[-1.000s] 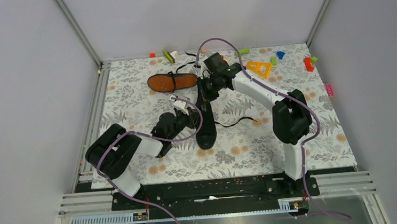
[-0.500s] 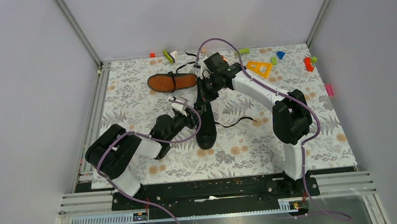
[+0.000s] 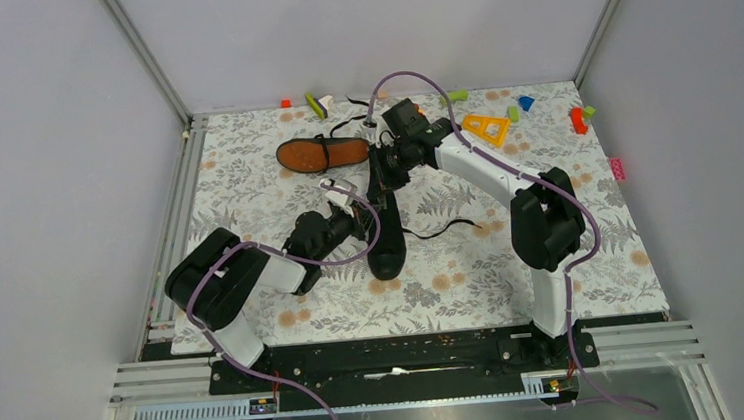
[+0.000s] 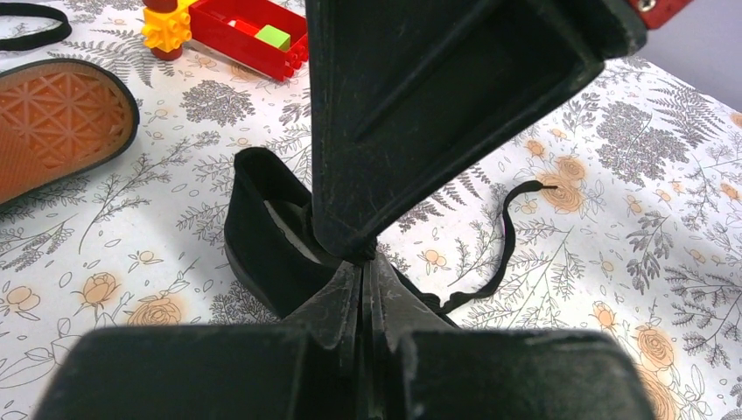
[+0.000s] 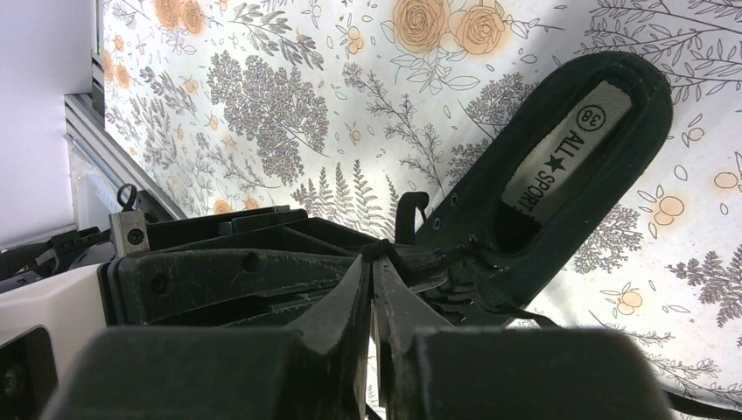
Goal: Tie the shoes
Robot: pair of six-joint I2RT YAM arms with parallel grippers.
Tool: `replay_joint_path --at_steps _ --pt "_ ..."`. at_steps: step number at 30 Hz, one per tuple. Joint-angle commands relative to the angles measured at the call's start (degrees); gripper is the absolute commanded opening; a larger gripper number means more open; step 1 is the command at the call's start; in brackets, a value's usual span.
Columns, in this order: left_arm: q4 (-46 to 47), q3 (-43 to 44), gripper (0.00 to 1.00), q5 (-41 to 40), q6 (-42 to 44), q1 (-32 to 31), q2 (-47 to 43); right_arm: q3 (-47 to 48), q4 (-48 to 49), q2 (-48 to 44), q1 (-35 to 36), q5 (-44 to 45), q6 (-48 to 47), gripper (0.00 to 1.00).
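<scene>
**A:** Where are the shoes?

**B:** The upright shoe (image 3: 386,239) is mid-table, long axis running near to far. The overturned shoe (image 3: 321,154) is just beyond it to the left, orange sole up, with no arm on it.

**A:** Grippers?

**B:** Both are at the laced part of the upright one, beside the foot opening. The left gripper (image 3: 360,209) comes in from the left flank and the right gripper (image 3: 386,172) from the far end. They're tip to tip, and I can't tell if they actually touch.

**A:** Jaws?

**B:** The left fingers (image 4: 346,306) are pressed flat together. The right fingers (image 5: 350,306) are together too, with only a hairline slit between them. I can't tell whether a lace is pinched in either. It's black on black and the tips hide it.

**A:** Why meet there?

**B:** My read is one arm per lace end, working the cross right over the tongue. The loose lace (image 3: 445,227) trails slack over the floral table cover (image 3: 555,286) on the right, so that end carries no tension.

**A:** Progress?

**B:** Early, I'd say. There's no bow on either shoe, and the flipped one needs righting first.

**A:** Risks?

**B:** A thin lace can slip out of closed tips, and the two arms crowd each other. The toy blocks (image 3: 487,128) along the far edge are well apart, so they're not an issue.
</scene>
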Motion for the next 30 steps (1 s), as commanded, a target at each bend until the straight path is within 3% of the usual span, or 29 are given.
replay_joint_path --at_steps 1,6,12,15,16,19,23,28,30 --pt "2.10 1.88 0.00 2.52 -0.15 0.37 0.74 -3.09 4.04 -3.62 -0.83 1.83 1.92 0.09" --pt "2.04 1.63 0.00 2.49 -0.21 0.46 0.83 -8.89 8.96 -8.00 -2.64 2.87 4.35 0.12" --pt "2.04 1.40 0.00 2.65 0.15 0.49 0.57 -12.51 10.79 -10.89 -3.37 3.78 4.76 0.29" --pt "2.17 1.36 0.00 2.92 0.24 0.46 0.49 -13.48 11.20 -11.44 -3.39 3.53 4.63 0.31" --pt "2.17 1.32 0.00 3.02 0.28 0.46 0.42 -13.56 11.20 -11.40 -3.39 3.13 4.46 0.33" --pt "2.34 1.15 0.00 3.09 0.24 0.46 0.14 -13.98 11.15 -11.63 -3.39 2.84 4.13 0.55" --pt "2.20 1.07 0.00 2.81 -0.23 0.61 -0.09 -17.57 11.66 -15.92 -3.75 7.03 4.53 0.59" --pt "2.29 1.05 0.00 1.79 -1.51 0.68 -0.20 -29.20 16.70 -23.57 -4.20 16.60 17.54 0.63" --pt "1.97 1.09 0.00 1.17 -1.92 0.72 -0.49 -38.01 25.38 -27.13 -4.03 17.01 25.56 0.66"
